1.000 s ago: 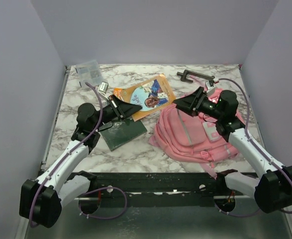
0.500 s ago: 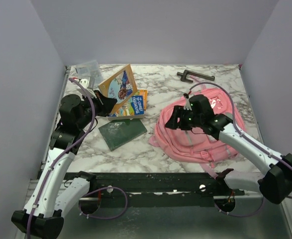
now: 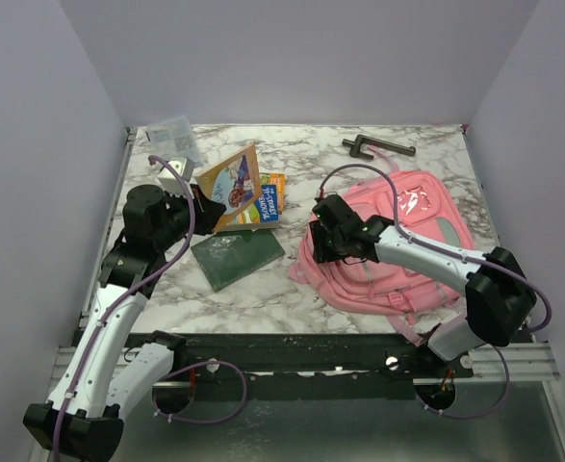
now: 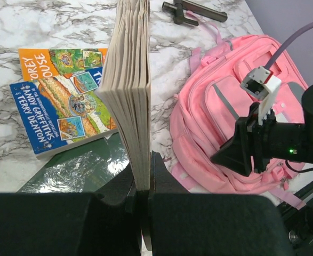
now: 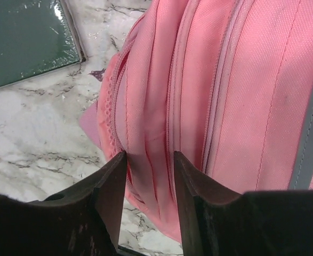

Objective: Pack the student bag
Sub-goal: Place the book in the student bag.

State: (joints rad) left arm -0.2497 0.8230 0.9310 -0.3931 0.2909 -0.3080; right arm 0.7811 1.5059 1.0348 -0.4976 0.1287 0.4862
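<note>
One pink, grey-trimmed student bag [image 3: 426,217]

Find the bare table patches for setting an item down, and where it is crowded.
Bare marble: the far edge between the clear case and the black tool, and the near strip before the green book. Crowded: between that book and the student bag.
</note>
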